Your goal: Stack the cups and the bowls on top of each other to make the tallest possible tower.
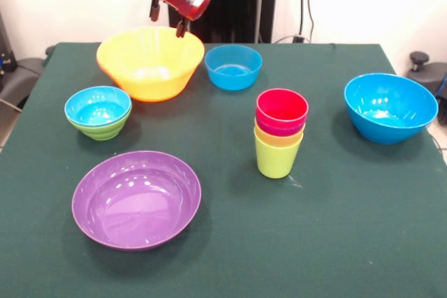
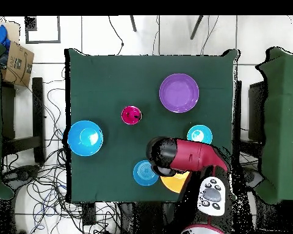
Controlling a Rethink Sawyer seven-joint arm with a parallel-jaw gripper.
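Observation:
The tower (image 1: 280, 134) is a column of nested cups in mid-table: lime green lowest, then yellow, purple, and red on top; from overhead it shows as a red circle (image 2: 131, 114). My gripper (image 1: 167, 20) is open and empty above the far rim of the large yellow-orange bowl (image 1: 150, 61). A small blue bowl (image 1: 233, 66) stands right of it. Another small blue bowl sits inside the small green bowl (image 1: 98, 113) at the left. The wide purple bowl (image 1: 136, 199) lies at the near left. The large blue bowl (image 1: 390, 106) is at the right.
In the overhead view the red arm (image 2: 191, 155) covers most of the yellow-orange bowl (image 2: 173, 183). The purple bowl (image 2: 179, 92), the large blue bowl (image 2: 85, 138) and a small blue bowl (image 2: 145, 173) ring the tower. Cables lie on the floor around the table.

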